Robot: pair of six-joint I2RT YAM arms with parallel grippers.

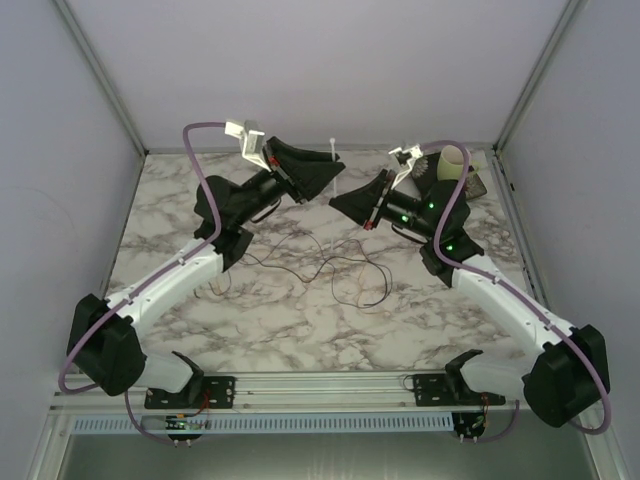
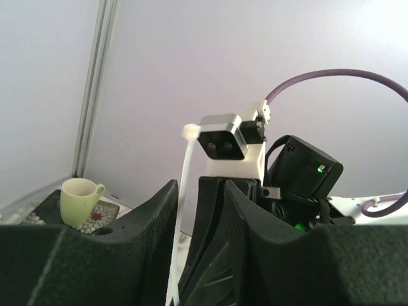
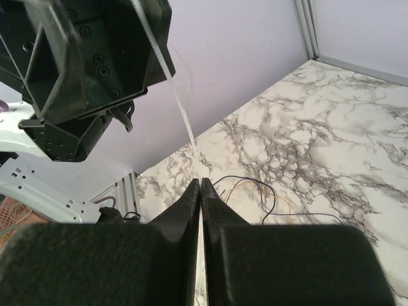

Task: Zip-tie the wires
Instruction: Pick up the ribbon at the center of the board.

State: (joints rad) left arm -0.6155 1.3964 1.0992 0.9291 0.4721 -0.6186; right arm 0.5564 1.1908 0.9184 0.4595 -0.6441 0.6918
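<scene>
While right fingers (image 3: 185, 210) are clamping the zip tie (image 3: 182, 115), steadying it | left fingers (image 2: 153, 217) are gaping partway around it | wires (image 1: 330, 265) are lying loose on table (image 1: 300, 340)

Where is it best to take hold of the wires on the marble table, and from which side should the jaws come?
Probably near the middle of the wires, where several strands seem to cross, coming from straight above with the jaws set across them. They lie flat in loose loops on the table, so a sideways approach would find little to close on.
</scene>
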